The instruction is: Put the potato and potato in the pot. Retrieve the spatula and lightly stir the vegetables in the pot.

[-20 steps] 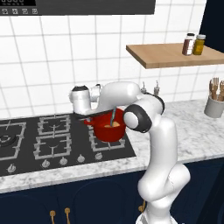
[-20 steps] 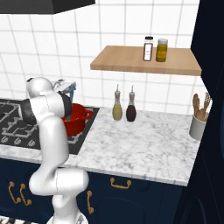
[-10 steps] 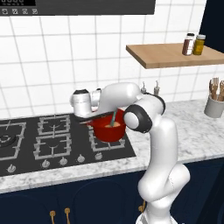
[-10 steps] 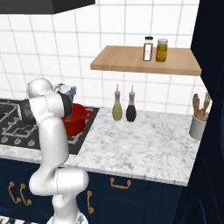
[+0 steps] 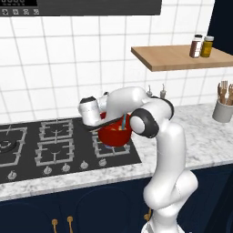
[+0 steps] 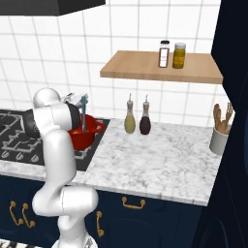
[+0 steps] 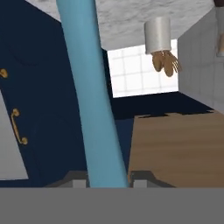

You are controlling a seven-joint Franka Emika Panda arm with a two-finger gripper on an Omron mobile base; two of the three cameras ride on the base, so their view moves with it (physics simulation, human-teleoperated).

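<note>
The red pot [image 5: 113, 134] [image 6: 83, 137] stands on the hob's front right burner. Upright in it is the spatula [image 5: 123, 122] [image 6: 84, 115] [image 7: 89, 96], its light-blue handle rising above the rim. My gripper [image 6: 79, 100] [image 7: 106, 180] is shut on that handle, which runs between the fingertips in the hand view. In the left base view my forearm crosses in front of the pot's rim and hides the fingers. A small pale tan bit of the vegetables [image 5: 119, 128] shows inside the pot, too small to count.
The black hob [image 5: 50, 148] stretches left of the pot. Two bottles [image 6: 137, 120] stand at the wall on the marble counter [image 6: 160, 160]. A grey cup of wooden utensils [image 5: 223, 108] [image 6: 219, 138] is far right. Overhead, a wooden shelf [image 5: 182, 57] holds two jars.
The hand has shifted slightly, lower and sideways, carrying the spatula a little way around inside the pot. The pot has shifted and tipped slightly.
</note>
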